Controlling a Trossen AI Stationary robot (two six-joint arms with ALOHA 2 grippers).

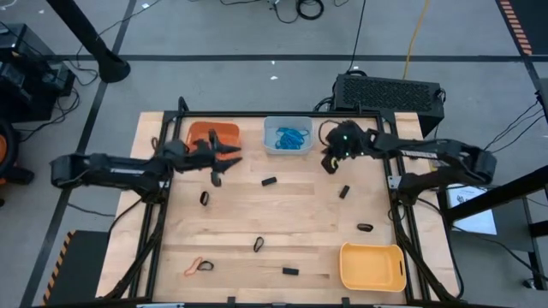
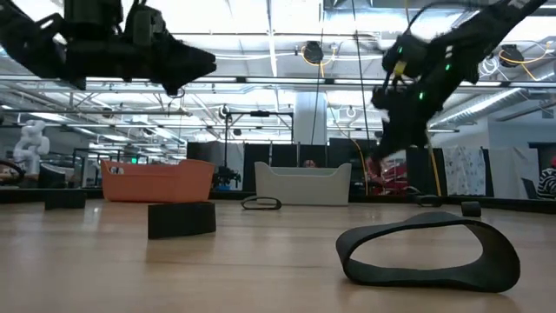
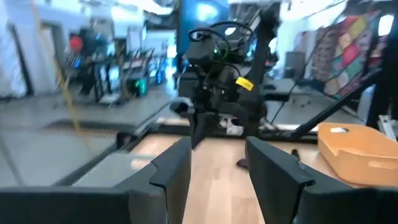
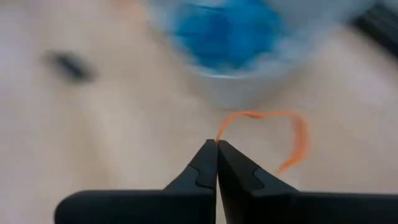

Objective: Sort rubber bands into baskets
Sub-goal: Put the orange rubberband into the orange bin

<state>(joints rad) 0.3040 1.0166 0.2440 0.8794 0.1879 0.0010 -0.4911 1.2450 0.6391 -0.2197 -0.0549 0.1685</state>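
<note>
Holding an orange rubber band pinched between clenched fingertips, right claw hovering above the counter just beside the pale blue-grey basket, that basket heaped with blue bands. Scattered black bands lying across the wooden counter, one large and close in the low view, another orange band near the front left. Orange basket at the back left, partly covered by the left claw, fingers spread and released, nothing between them. Yellow basket at the front right, well apart from both arms. Both arms reaching inward from the counter's sides, raised off the surface.
</note>
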